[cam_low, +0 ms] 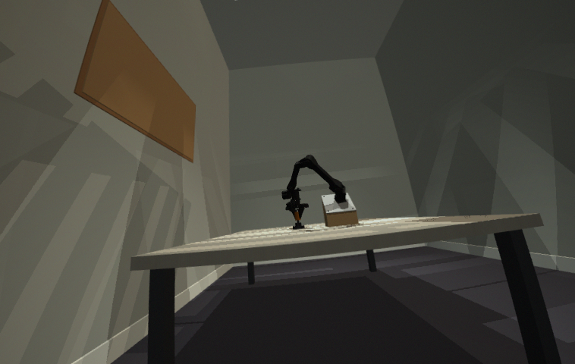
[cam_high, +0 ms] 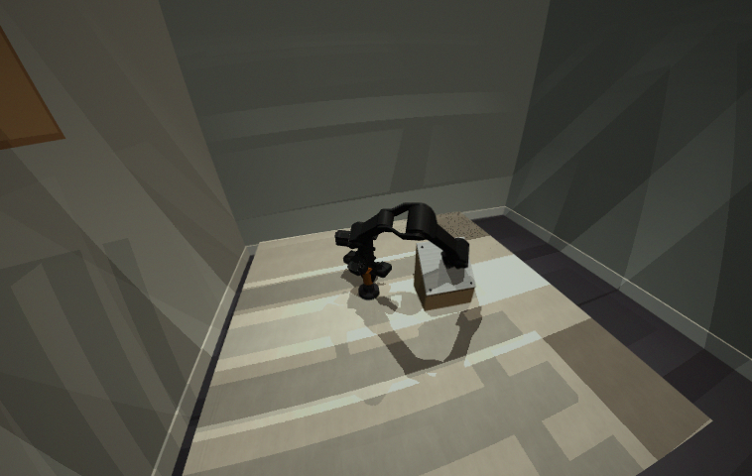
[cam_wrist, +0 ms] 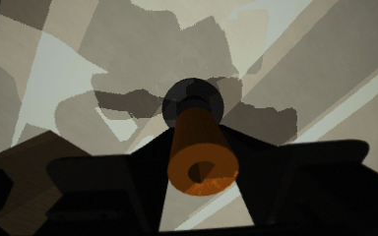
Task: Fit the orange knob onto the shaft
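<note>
Dim grey walls, pale light bands and hard-edged shadows across the tabletop (cam_high: 332,413) (cam_low: 245,253).

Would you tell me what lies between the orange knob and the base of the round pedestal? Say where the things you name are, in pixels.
Between the orange knob (cam_high: 367,277) (cam_low: 297,215) (cam_wrist: 203,162) and the base of the round pedestal (cam_high: 368,293) (cam_low: 298,227) (cam_wrist: 171,105) stands a short dark upright piece, seen in the exterior view.

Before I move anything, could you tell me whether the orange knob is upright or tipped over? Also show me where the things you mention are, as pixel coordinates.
Upright: the exterior view shows the orange knob (cam_high: 367,277) (cam_low: 297,215) (cam_wrist: 202,169) standing roughly vertical above the pedestal (cam_high: 369,293) (cam_low: 298,227) (cam_wrist: 171,105).
</note>
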